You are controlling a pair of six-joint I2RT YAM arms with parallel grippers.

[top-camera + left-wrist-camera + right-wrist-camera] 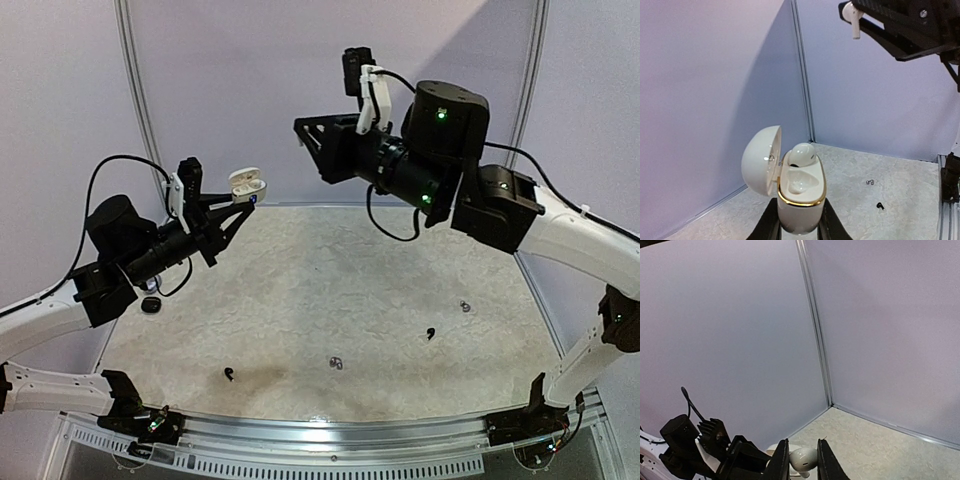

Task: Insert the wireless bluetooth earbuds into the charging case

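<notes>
Clamps the white, gold-rimmed charging case (799, 200) by its lower body in the left end effector (800, 227), pinched tight on both flanks. Holds it upright in the air, well above the left part of the desk (300, 290), with the lid (760, 160) swung open to the left. Shows one white earbud (801, 154) seated in the far well, bulb upward.

Pinches a second white earbud (802, 460) in the right end effector (802, 469), fingers drawn in narrowly on its bulb. In the left wrist view, shows its stem pointing down from the fingertips. Carries it high, above and to the right of the open case, apart from it.

Leaves four more lying loose on the desk:
- a black earbud (230, 375) near the front left;
- a silvery-grey earbud (336, 362) near the front middle;
- a second black earbud (430, 333) further right;
- a second silvery-grey earbud (464, 305) just beyond that.

All four well apart from one another and from both arms.

Cannot tell what the small dark object (150, 305) on the desk under the left arm is.
</notes>
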